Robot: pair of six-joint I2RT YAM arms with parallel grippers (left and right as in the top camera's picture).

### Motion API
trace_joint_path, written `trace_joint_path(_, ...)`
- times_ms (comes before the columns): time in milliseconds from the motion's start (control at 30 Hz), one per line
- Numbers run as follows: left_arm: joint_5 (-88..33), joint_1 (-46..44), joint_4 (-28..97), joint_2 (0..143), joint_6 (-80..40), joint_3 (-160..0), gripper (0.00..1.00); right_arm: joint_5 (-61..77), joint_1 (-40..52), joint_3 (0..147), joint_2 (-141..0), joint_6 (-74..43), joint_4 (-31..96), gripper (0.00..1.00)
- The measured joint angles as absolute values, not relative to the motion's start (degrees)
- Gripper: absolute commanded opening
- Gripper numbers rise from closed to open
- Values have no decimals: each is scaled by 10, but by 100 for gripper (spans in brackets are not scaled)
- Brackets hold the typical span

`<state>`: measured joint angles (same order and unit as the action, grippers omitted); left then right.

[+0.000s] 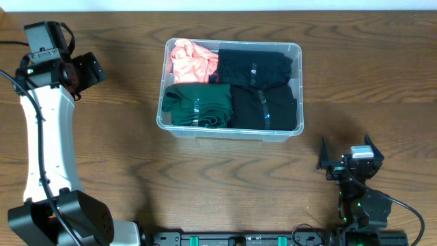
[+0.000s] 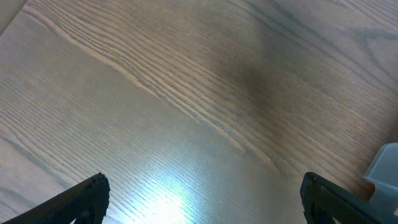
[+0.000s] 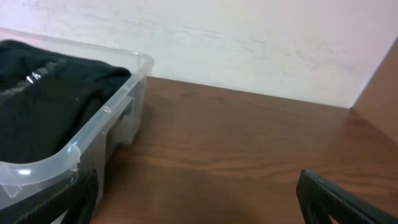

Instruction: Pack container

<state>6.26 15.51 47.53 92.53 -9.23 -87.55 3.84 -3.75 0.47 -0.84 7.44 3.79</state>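
Container, a large clear rectangular plastic bin with rounded corners and a thick rim [image 1: 232, 134], sits on the brown wood-grain table [image 1: 225, 198], toward the far edge and roughly mid-way between the left and right edges. Inside are four folded garments, two by two, filling the floor of the bin: a coral-pink folded cloth [image 1: 193, 61] in the far left quarter, a black folded cloth [image 1: 256, 67] in the far right quarter, a dark green folded cloth [image 1: 198, 106] in the near left quarter, and a second black folded cloth [image 1: 265, 106] in the near right quarter. Some have a glossy strip across them; I can't tell what it is. The pieces lie flat with nothing hanging over the rim. The left gripper [image 2: 205, 196] hovers near the far left corner of the table, jaws spread wide with only bare wood between them, well apart from the bin. The right gripper [image 1: 347, 152] is near the front edge on the right, also spread wide and empty, near the bin's near right corner but not touching it. No loose items show on the table and no lid is in view. Judgement: packing looks complete or all but complete, since the bin is full and both tools are empty. At most a final tidy of the cloths is left, if anything.
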Motion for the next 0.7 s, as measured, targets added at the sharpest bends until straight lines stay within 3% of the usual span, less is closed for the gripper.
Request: trace_joint_path(700,63,155,475,925,-92,-875,98,38,-37,5,-8,107,38,99)
